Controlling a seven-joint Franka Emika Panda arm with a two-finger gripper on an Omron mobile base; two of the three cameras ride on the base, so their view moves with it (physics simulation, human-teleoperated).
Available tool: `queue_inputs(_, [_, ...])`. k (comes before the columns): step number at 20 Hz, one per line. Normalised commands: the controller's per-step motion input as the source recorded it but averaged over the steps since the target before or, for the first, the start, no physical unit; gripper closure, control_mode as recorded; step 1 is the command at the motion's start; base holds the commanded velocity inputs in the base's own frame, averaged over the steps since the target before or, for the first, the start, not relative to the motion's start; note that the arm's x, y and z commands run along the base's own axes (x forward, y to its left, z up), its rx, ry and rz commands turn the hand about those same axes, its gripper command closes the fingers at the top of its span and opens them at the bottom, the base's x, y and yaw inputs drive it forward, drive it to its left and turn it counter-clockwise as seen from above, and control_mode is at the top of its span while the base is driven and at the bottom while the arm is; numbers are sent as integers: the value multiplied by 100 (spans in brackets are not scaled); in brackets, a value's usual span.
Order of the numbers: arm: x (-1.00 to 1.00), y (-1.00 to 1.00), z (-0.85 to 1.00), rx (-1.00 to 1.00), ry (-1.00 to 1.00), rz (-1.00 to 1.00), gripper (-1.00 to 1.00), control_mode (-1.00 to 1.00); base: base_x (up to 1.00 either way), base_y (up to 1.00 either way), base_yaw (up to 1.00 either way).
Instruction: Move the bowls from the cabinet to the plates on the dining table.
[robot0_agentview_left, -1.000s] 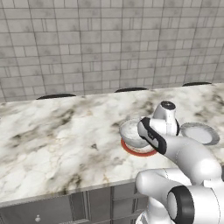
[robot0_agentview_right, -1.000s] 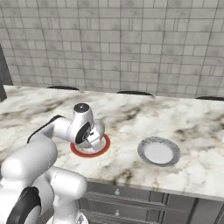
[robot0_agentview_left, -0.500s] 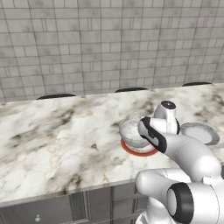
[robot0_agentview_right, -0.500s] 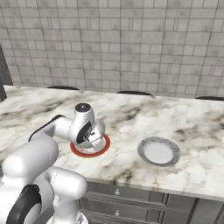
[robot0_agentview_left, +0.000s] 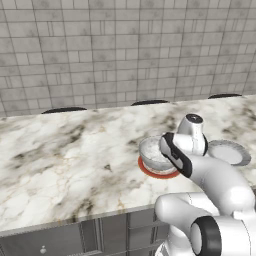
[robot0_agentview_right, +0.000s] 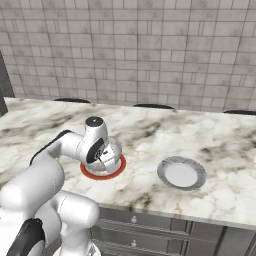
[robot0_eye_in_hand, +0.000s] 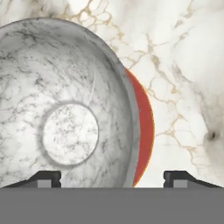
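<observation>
Your gripper (robot0_eye_in_hand: 112, 177) points straight down over the dining table (robot0_agentview_left: 60, 165), its jaws spread wide: in the hand view the two dark fingertips (robot0_eye_in_hand: 48, 177) stand far apart, one over the bowl's inner wall and the other over bare marble, so that the rim lies between them and nothing is clamped. The marble bowl (robot0_eye_in_hand: 61, 105) sits upright on the red-orange plate (robot0_eye_in_hand: 143, 131), whose edge shows as a thin crescent past the bowl's rim. In the left base view you see the arm rise from the lower right, bend at the elbow and reach forward, with the wrist turned down directly above the bowl (robot0_agentview_left: 154, 152) and the red-orange plate (robot0_agentview_left: 150, 171) showing beneath it. In the right base view the arm comes from the lower left, and the hand (robot0_agentview_right: 102, 152) covers most of the bowl, leaving a ring of the red-orange plate (robot0_agentview_right: 92, 172) visible around it. The pale grey-white plate (robot0_agentview_right: 182, 173) lies flat on the table well apart from the hand, toward the robot's right, with nothing on it. Behind the table stands a grey tiled wall (robot0_agentview_left: 125, 50), and dark chair backs (robot0_agentview_left: 150, 102) show along the table's far edge. Grey panelled fronts (robot0_agentview_right: 150, 235) run below the near edge.
</observation>
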Motion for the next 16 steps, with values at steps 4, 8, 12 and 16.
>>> queue_inputs(4, [-56,-5,24,0,-2,-1,-100,-100,0,0,0])
queue_inputs(8, [-74,-1,35,0,-5,0,-100,-100,0,0,0])
queue_inputs(12, [-66,0,49,-1,-3,2,-100,-100,0,0,0])
queue_inputs(16, [-56,0,63,-5,-2,13,-100,-100,0,0,0])
